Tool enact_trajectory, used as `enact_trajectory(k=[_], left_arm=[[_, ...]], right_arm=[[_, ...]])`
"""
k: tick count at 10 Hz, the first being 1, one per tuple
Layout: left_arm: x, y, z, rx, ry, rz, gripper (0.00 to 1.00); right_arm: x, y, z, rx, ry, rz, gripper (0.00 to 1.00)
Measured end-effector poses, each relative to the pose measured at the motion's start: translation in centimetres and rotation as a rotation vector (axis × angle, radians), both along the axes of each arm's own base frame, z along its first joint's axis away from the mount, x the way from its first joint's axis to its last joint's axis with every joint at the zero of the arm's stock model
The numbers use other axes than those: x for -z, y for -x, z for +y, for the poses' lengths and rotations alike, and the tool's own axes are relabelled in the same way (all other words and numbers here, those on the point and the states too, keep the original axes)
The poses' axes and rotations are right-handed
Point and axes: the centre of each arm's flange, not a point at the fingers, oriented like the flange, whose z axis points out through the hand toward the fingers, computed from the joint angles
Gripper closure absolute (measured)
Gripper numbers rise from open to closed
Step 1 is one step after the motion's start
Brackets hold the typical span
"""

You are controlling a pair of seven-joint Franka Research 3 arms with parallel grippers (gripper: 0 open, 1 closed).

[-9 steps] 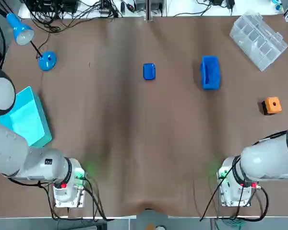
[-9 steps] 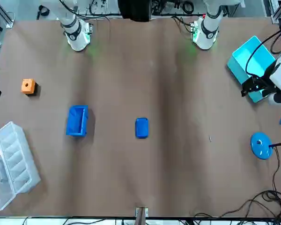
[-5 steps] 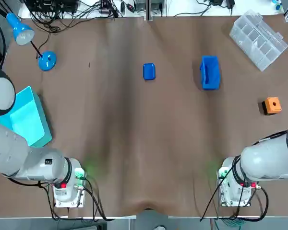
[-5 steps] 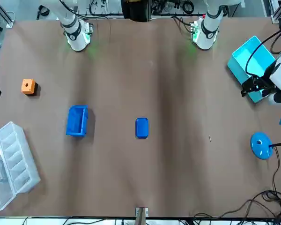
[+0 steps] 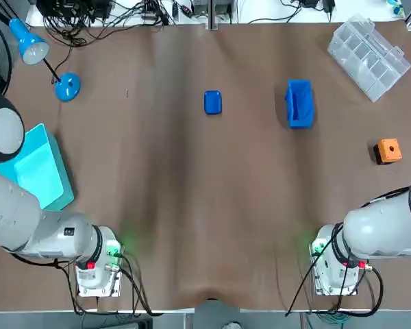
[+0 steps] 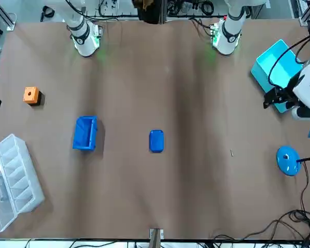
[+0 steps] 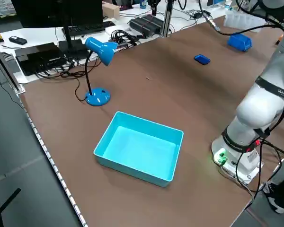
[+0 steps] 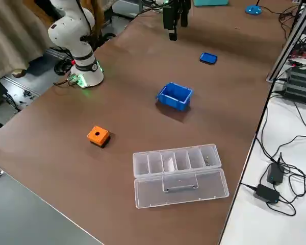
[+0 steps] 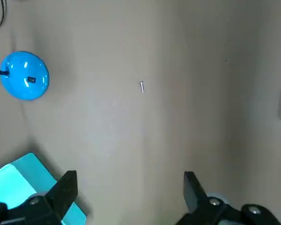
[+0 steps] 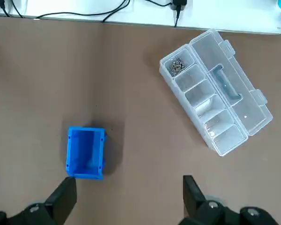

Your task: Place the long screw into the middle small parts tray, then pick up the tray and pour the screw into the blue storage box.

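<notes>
Most likely a robotics lab: two robot arms [image 5: 27, 219] are mounted on a brown-covered table [image 5: 205, 205]. Past its far edge, ahead of the left gripper [image 9: 129, 187], lie tangled cables [image 5: 89, 17], a keyboard [image 7: 85, 29] and a monitor [image 7: 61, 12]. Ahead of the right gripper [image 10: 126, 192] are a power adapter [image 8: 268, 193] and a metal frame post [image 8: 290, 33].

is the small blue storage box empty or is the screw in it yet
Empty. The open-topped blue storage box shows only bare floor; the thin metal screw lies on the brown table.
</notes>
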Motion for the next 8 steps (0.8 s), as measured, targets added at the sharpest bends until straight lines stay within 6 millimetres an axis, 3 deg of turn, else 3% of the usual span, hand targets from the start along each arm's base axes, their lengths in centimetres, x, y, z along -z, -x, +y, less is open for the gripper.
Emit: enact_trajectory(k=[4,8], left_arm=[[3.8,-2.0,0.4,-0.007,0.0,0.018,0.0],[11.3,-3.9,0.4,-0.011,0.002,0.001,0.0]], right_arm=[[0.0,0.6,-3.6,0.062,0.001,0.0,0.0],[0.0,0.4,-2.6,0.043,-0.001,0.0,0.0]])
